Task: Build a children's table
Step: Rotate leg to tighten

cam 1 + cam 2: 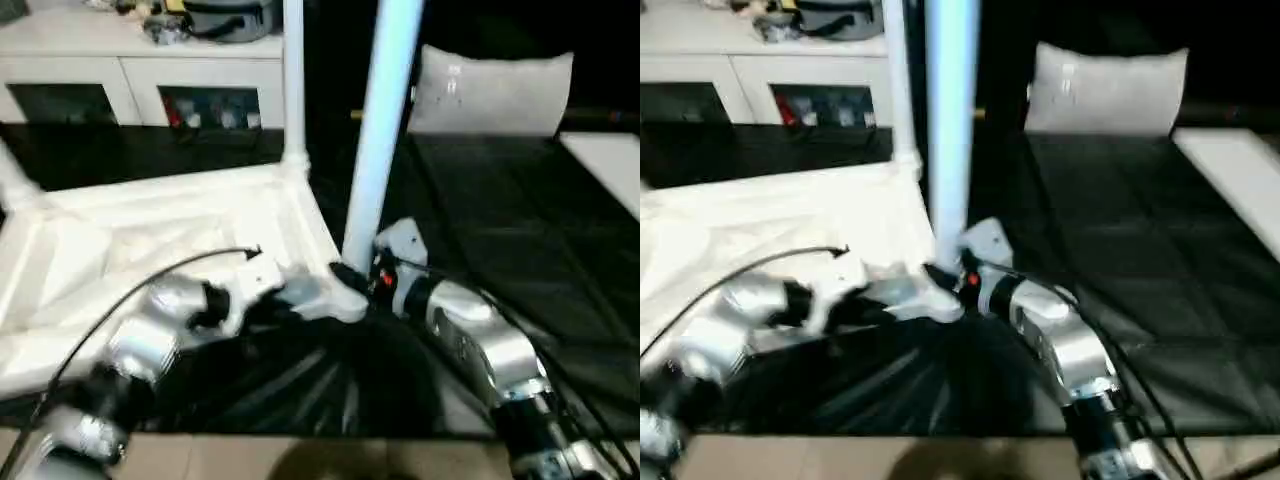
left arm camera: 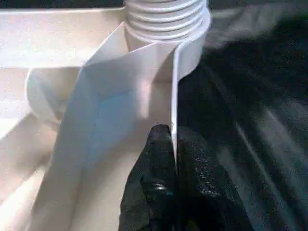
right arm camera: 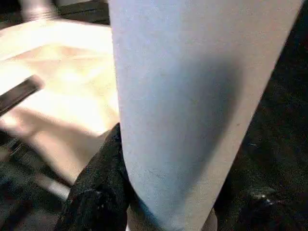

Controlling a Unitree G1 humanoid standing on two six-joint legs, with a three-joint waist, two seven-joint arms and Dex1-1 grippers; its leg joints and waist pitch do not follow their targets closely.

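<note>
White table top [image 1: 150, 250] lies upside down, ribbed underside up, on the black-covered work surface [image 1: 520, 230], toward its left side. Near-right corner socket [image 2: 166, 19] has a leg [image 1: 385, 130] standing in it, threaded end seen at the socket mouth in left wrist view. 2nd leg [image 1: 293, 80] stands upright in the far-right corner socket; 3rd leg [image 1: 15, 180] rises at the far-left corner, tilted out of pic.

Right gripper [image 1: 350, 275] clamps the near-right leg low down, just above the socket; one black finger [image 3: 98, 183] pressed on the leg's side, jaws abt half apart around the tube.

Left gripper [image 2: 173, 159] pinched tight on the thin side rim of the table top, right by that same corner; one finger each side of the rim.

Grey pillow [image 1: 490, 90] at the work surface's far edge. White cabinet [image 1: 140, 70] behind w/ clutter on top and small items in its open cubbies, too blurred to ID.
</note>
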